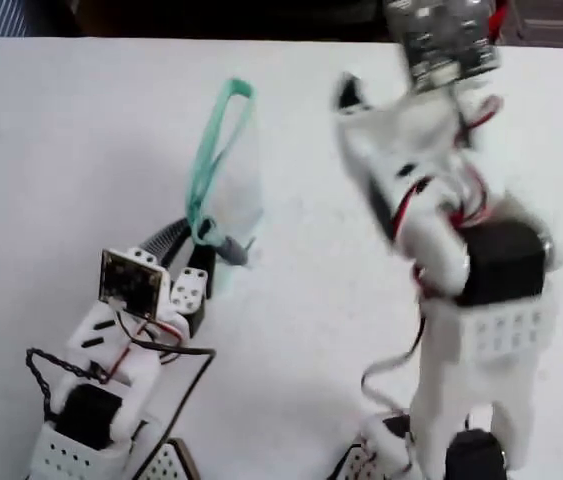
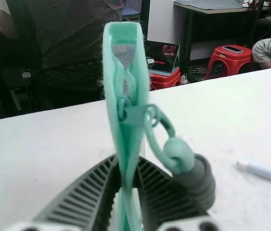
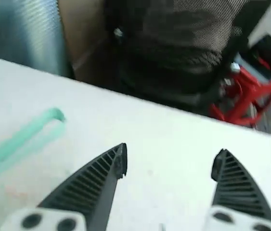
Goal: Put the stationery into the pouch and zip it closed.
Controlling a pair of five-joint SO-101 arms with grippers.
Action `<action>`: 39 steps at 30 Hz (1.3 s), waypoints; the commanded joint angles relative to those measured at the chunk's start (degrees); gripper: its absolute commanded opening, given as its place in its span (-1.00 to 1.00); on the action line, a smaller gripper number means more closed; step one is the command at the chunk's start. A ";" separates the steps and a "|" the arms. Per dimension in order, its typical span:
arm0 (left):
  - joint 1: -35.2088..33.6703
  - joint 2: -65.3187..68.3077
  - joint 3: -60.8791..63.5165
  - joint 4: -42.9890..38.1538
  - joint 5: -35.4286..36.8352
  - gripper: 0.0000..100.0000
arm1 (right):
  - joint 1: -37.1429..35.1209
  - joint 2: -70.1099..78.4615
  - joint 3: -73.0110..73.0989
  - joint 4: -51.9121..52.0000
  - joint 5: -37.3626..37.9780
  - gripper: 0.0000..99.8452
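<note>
Holding the pouch (image 2: 123,72) upright on the desk (image 1: 61,150), my left fingers (image 2: 89,195) are clamped on its near end. My right fingers (image 3: 94,185) hang apart, holding nothing. A pen (image 2: 265,172) lies outside on the desk, so I judge filling and zipping are both not yet done.

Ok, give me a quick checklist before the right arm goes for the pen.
1. Left gripper clamped on the pouch: ok.
2. Pouch mouth open: ok.
3. Right gripper open and empty: ok.
4. Pen lying free on the table: ok.
5. Pen within reach of the right arm: cannot tell.
6. Other stationery already inside the pouch: cannot tell.
</note>
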State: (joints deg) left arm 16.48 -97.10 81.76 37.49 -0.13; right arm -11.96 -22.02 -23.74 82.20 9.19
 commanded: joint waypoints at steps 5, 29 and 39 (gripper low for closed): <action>-0.48 -0.40 -0.79 -1.49 -0.79 -0.94 | 17.80 9.27 11.78 7.43 26.20 -0.46; -0.31 -0.40 -0.62 -1.49 -0.79 -0.94 | 19.56 48.31 21.80 -9.54 34.29 -0.50; -0.22 -0.40 -0.62 -1.49 -0.79 -0.94 | 19.03 50.51 19.69 -9.10 41.76 -0.97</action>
State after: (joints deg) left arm 16.48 -97.10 81.76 37.49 -0.13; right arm 7.91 30.46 -2.46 70.15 50.24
